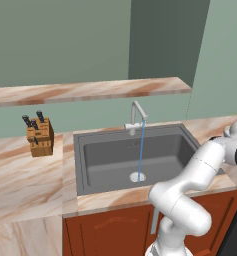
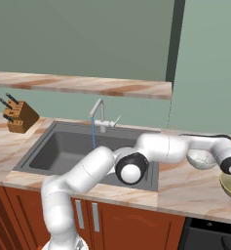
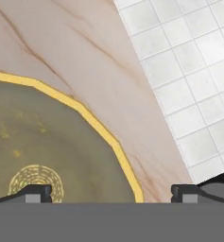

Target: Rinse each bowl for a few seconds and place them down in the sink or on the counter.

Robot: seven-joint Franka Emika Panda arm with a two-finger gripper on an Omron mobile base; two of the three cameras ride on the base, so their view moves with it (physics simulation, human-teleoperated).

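An olive-gold bowl [image 3: 42, 142] with a yellow rim lies on the pink-beige counter [image 3: 61, 42] right below my hand. My gripper [image 3: 116, 194] is open, one fingertip over the bowl's inside and the other outside its rim. In the right base view that same bowl [image 2: 228, 184] sits at the far right of the counter [image 2: 185, 188], under my hand. A pale grey bowl [image 2: 201, 158] rests just behind it, partly hidden by my forearm. The dark grey sink [image 1: 105, 160] [image 2: 63, 146] is to the left, with a thin stream of water [image 1: 140, 150] running from the faucet [image 1: 136, 116] to the drain.
A wooden knife block [image 1: 40, 136] [image 2: 19, 117] stands on the counter left of the sink. A narrow marbled shelf [image 1: 90, 91] runs along the wall above. The counter's edge is close beside the olive-gold bowl, with white tiled floor [image 3: 193, 71] beyond it.
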